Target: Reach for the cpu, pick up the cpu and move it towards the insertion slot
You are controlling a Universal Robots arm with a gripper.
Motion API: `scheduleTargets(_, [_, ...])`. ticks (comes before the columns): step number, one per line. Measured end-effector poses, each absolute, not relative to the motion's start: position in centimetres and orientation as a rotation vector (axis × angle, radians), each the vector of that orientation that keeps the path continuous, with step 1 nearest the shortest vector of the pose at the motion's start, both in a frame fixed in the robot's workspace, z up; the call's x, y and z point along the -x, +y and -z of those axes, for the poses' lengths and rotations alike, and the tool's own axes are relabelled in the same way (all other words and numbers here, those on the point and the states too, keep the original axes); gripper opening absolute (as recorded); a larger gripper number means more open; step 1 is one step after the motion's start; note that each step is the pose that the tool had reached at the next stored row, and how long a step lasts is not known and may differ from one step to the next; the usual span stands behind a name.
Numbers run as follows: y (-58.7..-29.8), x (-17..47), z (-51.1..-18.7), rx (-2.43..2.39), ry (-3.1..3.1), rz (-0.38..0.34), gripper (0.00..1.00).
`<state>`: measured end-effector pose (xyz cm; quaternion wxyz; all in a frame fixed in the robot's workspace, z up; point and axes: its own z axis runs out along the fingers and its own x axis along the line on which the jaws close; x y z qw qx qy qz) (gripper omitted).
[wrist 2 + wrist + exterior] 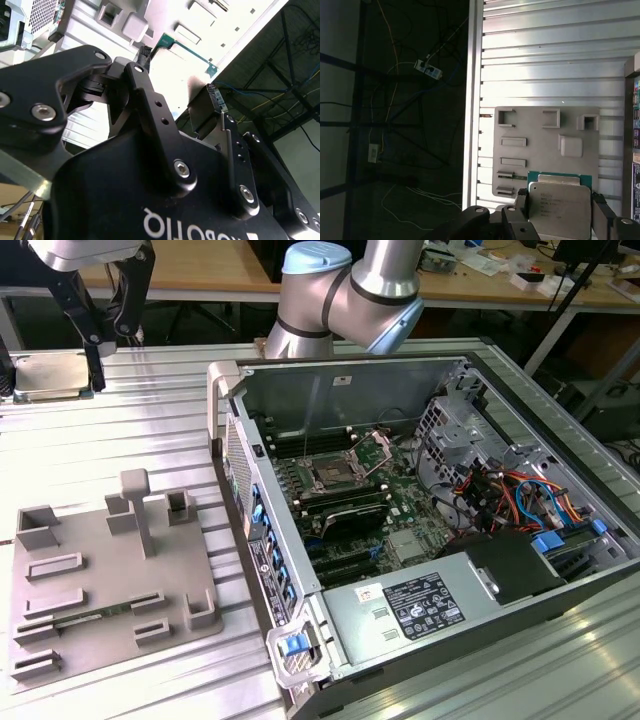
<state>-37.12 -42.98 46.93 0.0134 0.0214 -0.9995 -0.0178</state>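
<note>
Silvery-white metal top on the cpu (559, 206), rimmed in green. Matte black gripper (560, 220) with white lettering. Flat grey plastic tray (100, 570). Pale silver ribbed table (100, 455), striped by bright ridges. Green motherboard (400, 505) around the silver-framed, dark-centred insertion slot (329, 477). Red, blue, orange cables (510, 495).

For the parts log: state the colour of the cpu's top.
Silvery-white metal on the cpu, with a green rim; the first wrist view shows it best.
</note>
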Motion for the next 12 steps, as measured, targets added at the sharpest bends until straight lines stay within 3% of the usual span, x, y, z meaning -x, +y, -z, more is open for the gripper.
scheduleTargets(12, [-42.98, 36.19, -46.75, -0.067, -3.114, 0.056, 0.55])
